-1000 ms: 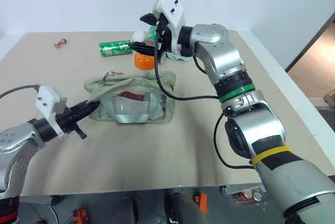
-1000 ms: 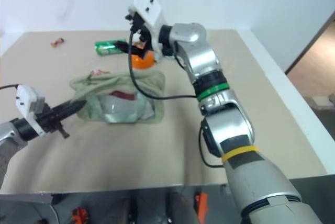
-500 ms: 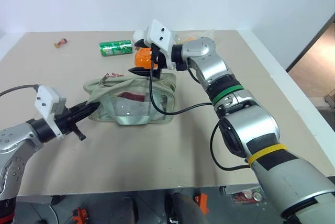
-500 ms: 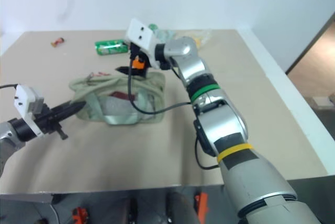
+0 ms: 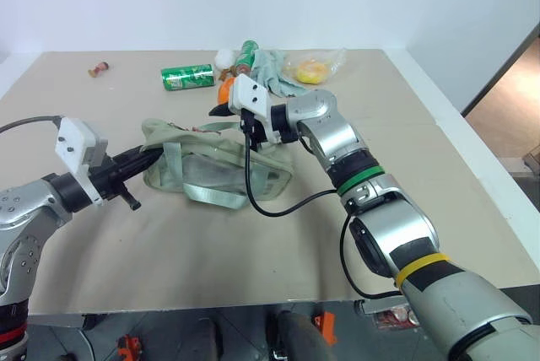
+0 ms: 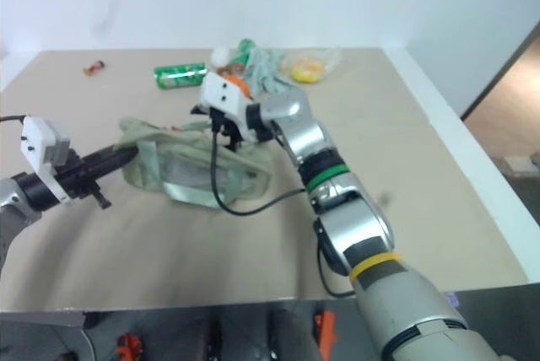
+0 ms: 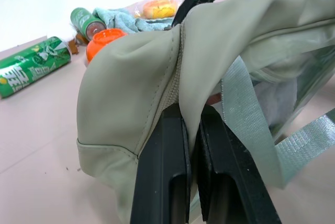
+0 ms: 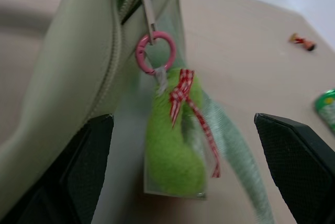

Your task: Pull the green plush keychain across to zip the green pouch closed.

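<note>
The green pouch [image 5: 221,169] lies in the middle of the table, its left end raised. My left gripper [image 5: 150,157] is shut on the fabric at that end, right beside the zipper [image 7: 175,72]. The green plush keychain [image 8: 174,153] hangs from a pink ring [image 8: 155,52] on the zipper pull, a red checked ribbon tied to it. It dangles between the spread fingers [image 8: 89,166] of my right gripper [image 8: 183,122], which is open and not touching it. That gripper [image 5: 226,118] hovers at the pouch's top far edge, pointing left.
Along the far side of the table lie a green soda can [image 5: 186,77], an orange-lidded jar [image 5: 224,89], a green bottle [image 5: 246,51], a teal cloth [image 5: 274,72] and a yellow item in plastic [image 5: 310,68]. A small red object [image 5: 101,67] sits far left.
My right arm has come down from above the far objects and swung left to the pouch's top. The pouch's left end has risen a little in my left gripper.
</note>
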Tool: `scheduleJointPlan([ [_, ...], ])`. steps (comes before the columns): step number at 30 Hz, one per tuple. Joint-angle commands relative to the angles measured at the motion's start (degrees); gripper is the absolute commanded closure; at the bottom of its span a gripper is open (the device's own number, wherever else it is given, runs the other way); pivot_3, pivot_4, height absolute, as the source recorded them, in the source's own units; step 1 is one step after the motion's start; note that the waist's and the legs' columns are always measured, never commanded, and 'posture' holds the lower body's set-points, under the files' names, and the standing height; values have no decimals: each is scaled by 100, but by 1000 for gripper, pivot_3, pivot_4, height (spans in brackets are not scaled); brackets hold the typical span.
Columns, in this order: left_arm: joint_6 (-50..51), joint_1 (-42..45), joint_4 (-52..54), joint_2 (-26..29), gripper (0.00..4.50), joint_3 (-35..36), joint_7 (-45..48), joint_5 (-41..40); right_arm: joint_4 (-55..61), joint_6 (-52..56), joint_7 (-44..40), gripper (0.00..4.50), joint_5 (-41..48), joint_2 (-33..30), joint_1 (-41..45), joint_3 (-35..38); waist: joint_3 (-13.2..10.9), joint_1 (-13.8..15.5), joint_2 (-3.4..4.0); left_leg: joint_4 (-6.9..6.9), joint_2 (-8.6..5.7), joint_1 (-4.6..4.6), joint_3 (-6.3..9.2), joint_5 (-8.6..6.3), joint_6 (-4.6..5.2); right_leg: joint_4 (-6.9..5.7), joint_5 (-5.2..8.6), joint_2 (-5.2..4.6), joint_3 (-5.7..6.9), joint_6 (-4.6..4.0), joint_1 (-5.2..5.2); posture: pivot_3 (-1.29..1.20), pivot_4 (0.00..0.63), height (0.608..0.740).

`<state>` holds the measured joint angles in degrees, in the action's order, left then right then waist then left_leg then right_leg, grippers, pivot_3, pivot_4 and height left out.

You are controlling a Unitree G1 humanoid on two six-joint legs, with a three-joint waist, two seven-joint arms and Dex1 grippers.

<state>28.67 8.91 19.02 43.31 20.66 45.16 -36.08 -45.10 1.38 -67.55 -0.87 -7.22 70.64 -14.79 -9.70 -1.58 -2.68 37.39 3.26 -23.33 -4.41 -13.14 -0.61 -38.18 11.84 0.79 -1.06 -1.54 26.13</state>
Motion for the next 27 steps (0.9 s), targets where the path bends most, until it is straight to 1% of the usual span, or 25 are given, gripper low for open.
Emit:
scheduleJointPlan([
  [1, -53, -2, 290, -29, 4500, 1, -25, -66, 239, 59, -80, 23, -14, 125, 1, -123, 0, 5, 0, 2, 0, 0, -1, 0, 0, 0, -1, 0, 0, 1, 0, 0, 150, 740],
  [4, -92, -63, 285, -53, 4500, -3, -22, -46, 117, 61, 27, 23, 5, 198, 88, -80, 0, 5, 0, 6, -2, 0, -2, 0, 0, 0, 0, -1, -1, 9, -2, 0, 150, 740],
  [7, -98, -86, 302, -64, 4500, 6, -48, -47, 9, 32, 75, 790, -5, 215, 154, -51, 0, 5, 0, 7, -2, 0, -2, 0, 0, 0, 0, -1, -1, 10, -2, 0, 150, 740],
  [10, -99, -90, 317, -66, 4500, 15, -84, -51, -72, -10, 72, 1785, -46, 200, 184, -67, 0, 7, 0, 6, -1, 0, -1, 0, 0, 0, -1, 0, 0, 9, -2, 0, 150, 740],
  [12, -102, -90, 318, -66, 4500, 16, -92, -45, -108, -15, 71, 2594, -59, 204, 197, -62, 0, 14, 0, 6, -2, -1, 0, 0, 0, 0, -1, 0, 0, 8, -2, 0, 150, 740],
  [14, -97, -78, 319, -65, 4500, 12, -97, -38, -127, -20, 50, 3212, -66, 201, 202, -61, 0, 18, 0, 6, -4, -1, -2, 0, 0, 0, -1, -2, -2, 8, -2, 0, 150, 740],
  [17, -107, -55, 295, -59, 4500, 12, -91, -19, -159, -36, 73, 4309, -80, 189, 215, -56, 0, 19, 0, 6, -5, -1, -2, 0, 0, 0, -1, -2, -2, 8, -2, 0, 150, 740],
  [18, -109, -38, 278, -57, 4500, 9, -90, -12, -182, -40, 87, 4485, -79, 190, 228, -44, 0, 19, 0, 6, -5, -1, -1, 0, 0, 0, -1, -2, -2, 8, -2, 0, 150, 740],
  [23, -135, -9, 209, -58, 4500, 4, -90, 22, -181, -81, 262, 4485, -25, 155, 290, 82, 0, 19, 0, 6, -4, -1, 0, 0, 0, 0, -1, -1, -1, 7, -2, 0, 150, 740],
  [27, -155, -21, 134, -124, 4500, 55, -242, 78, -82, -29, 442, 4485, 169, 74, 453, 343, 0, 19, 0, 6, -5, -1, -1, 0, 0, 0, -1, -2, -2, 8, -1, 0, 150, 740],
])
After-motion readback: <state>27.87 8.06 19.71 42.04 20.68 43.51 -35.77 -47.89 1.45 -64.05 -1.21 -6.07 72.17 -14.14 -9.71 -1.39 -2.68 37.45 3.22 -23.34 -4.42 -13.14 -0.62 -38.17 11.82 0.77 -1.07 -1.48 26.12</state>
